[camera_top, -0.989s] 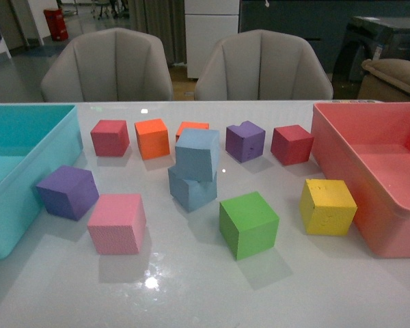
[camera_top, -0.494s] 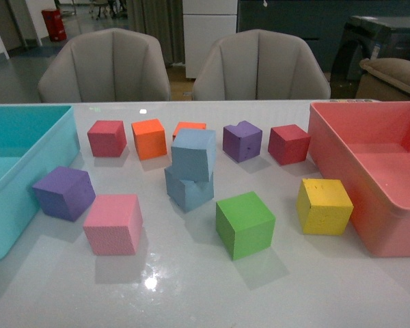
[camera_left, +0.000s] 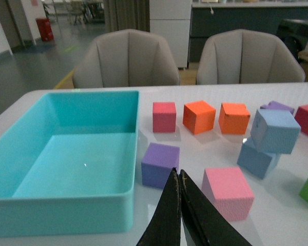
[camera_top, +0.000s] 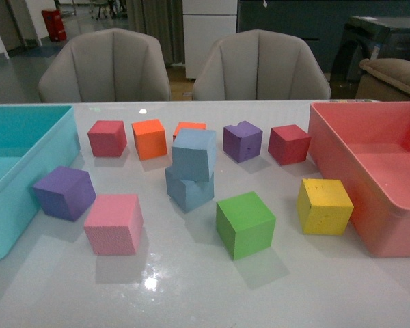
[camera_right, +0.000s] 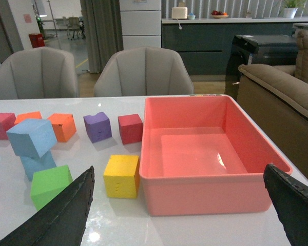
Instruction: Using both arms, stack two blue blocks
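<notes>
Sitting near the middle of the glossy white desk (camera_top: 205, 294), the lower pale blue foam cube (camera_top: 189, 188) carries the upper pale blue foam cube (camera_top: 194, 154), which rests on it turned askew and overhanging slightly. Neither arm shows in the front view. In the left wrist view the left gripper (camera_left: 180, 177) has its two black fingers pressed together with nothing between them, hanging above the desk's near edge beside the purple foam cube (camera_left: 159, 164) and the pink foam cube (camera_left: 227, 192). In the right wrist view the right gripper (camera_right: 187, 205) is spread wide, one black finger (camera_right: 61, 218) at each side of the picture, empty. The teal plastic bin (camera_top: 48, 160) stands along the desk's left edge and the coral plastic bin (camera_top: 342, 164) along its right edge. A green foam cube (camera_top: 245, 224) and a yellow foam cube (camera_top: 324, 206) lie towards the near edge, apart from the stack.
</notes>
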Motion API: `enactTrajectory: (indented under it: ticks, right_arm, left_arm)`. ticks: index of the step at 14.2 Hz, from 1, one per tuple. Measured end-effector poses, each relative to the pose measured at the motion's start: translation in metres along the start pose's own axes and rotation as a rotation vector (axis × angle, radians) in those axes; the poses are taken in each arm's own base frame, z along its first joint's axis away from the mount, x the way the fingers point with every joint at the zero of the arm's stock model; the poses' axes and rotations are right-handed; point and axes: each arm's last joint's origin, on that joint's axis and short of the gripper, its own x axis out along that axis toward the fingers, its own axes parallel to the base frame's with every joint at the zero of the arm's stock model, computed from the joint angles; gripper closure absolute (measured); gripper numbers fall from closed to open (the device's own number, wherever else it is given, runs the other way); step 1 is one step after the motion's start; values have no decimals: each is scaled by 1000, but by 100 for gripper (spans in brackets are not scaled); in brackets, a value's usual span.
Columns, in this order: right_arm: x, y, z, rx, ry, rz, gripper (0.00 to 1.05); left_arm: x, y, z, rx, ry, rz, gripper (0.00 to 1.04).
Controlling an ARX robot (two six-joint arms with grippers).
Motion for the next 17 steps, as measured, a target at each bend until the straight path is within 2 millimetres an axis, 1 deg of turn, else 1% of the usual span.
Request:
enactTrajectory:
  ticks: [1,2,6,16,17]
  right_arm:
    - [0,0,0,0,1,0,6]
    - [0,0,0,0,0,0,6]
    - [0,0,0,0,0,0,6]
    - [0,0,0,0,0,0,6]
    - [0,0,0,0,0,0,6]
  left_arm:
    - [-3,0,-1,0,10,1,103]
    - [-8,0,4,0,-25,0,103]
    - [-19,0,7,0,-29,0,103]
    - [-34,0,6,0,-30,0,103]
    - [-39,0,3,0,5,1,103]
